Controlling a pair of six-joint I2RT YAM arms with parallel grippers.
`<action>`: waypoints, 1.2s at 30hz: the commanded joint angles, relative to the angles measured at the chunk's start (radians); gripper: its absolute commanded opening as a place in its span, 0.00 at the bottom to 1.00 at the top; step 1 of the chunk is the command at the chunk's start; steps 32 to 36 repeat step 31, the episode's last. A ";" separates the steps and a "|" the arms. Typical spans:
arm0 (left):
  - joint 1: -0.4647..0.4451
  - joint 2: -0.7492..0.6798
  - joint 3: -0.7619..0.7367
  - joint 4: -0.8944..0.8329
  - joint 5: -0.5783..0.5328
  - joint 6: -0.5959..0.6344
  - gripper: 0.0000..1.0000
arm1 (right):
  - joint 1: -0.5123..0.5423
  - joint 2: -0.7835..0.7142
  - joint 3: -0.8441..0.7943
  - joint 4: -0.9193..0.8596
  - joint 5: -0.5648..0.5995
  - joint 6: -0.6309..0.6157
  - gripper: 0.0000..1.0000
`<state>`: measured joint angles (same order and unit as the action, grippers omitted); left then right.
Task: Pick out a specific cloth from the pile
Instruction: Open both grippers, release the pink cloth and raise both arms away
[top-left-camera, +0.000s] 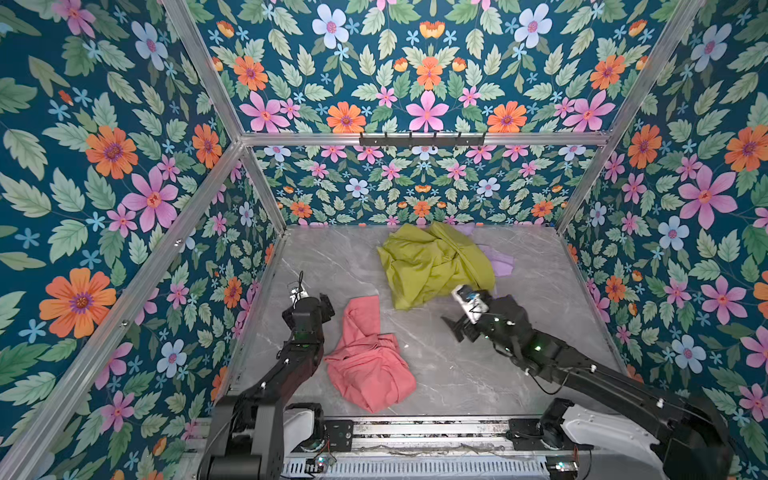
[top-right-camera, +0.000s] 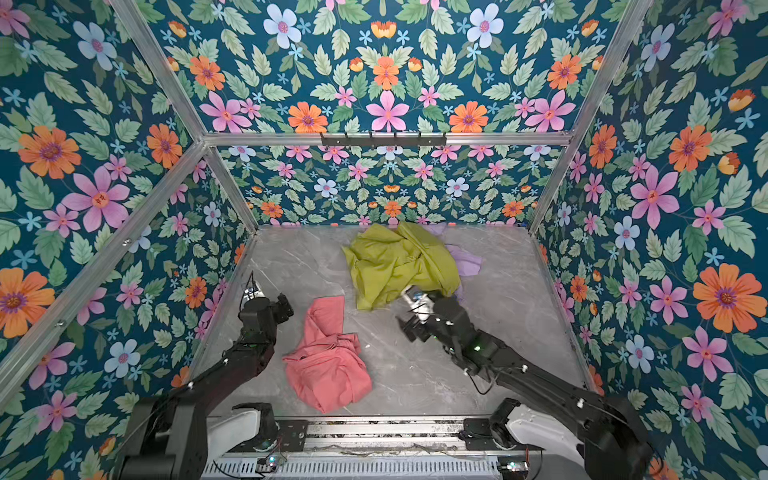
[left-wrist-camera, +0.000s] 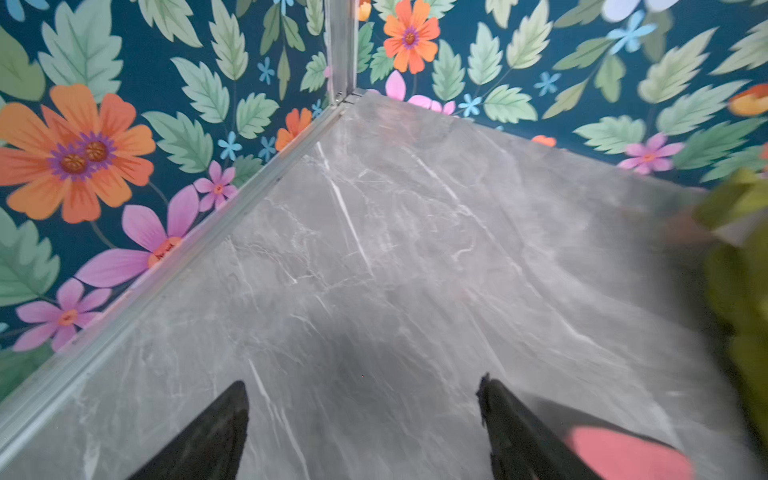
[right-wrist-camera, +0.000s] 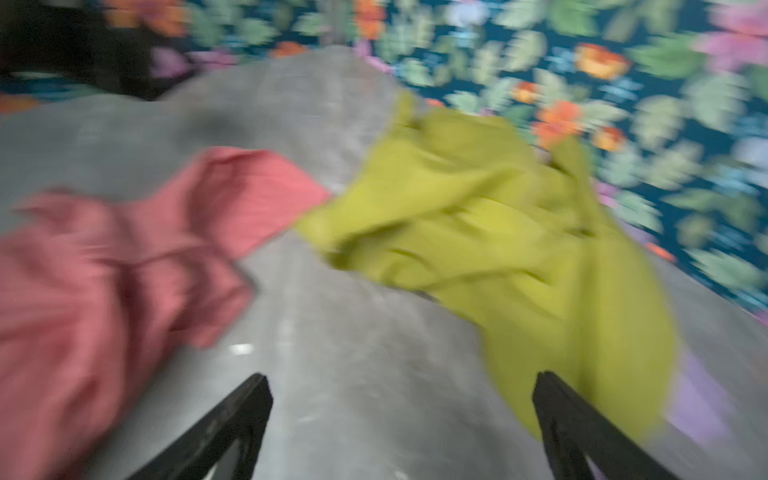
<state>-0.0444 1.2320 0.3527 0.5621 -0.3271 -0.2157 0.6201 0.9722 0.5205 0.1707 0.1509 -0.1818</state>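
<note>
The pink cloth (top-left-camera: 368, 361) lay crumpled on the grey marble surface (top-left-camera: 457, 374), just slightly apart from the pile (top-left-camera: 440, 262), where the green cloth (top-left-camera: 432, 266) covered most of the purple cloth (top-left-camera: 500, 259). Your left pincer (left-wrist-camera: 363, 419) hung just beside the pink cloth, its jaws apart and empty. Your right pincer (right-wrist-camera: 403, 419) stood between the pink cloth and the pile, its jaws spread wide, gripping nothing.

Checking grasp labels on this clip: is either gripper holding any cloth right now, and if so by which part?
Nothing is held. The left gripper and right gripper both stand open over bare table; the pink cloth lies loose between the arms.
</note>
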 joint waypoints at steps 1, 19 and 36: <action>0.028 0.137 0.018 0.340 0.030 0.133 0.85 | -0.205 -0.086 -0.135 0.160 0.094 0.007 0.99; 0.045 0.383 -0.065 0.686 0.299 0.214 1.00 | -0.571 0.186 -0.244 0.512 0.022 0.174 0.99; 0.044 0.386 -0.059 0.676 0.305 0.216 1.00 | -0.566 0.416 -0.287 0.826 0.059 0.216 0.99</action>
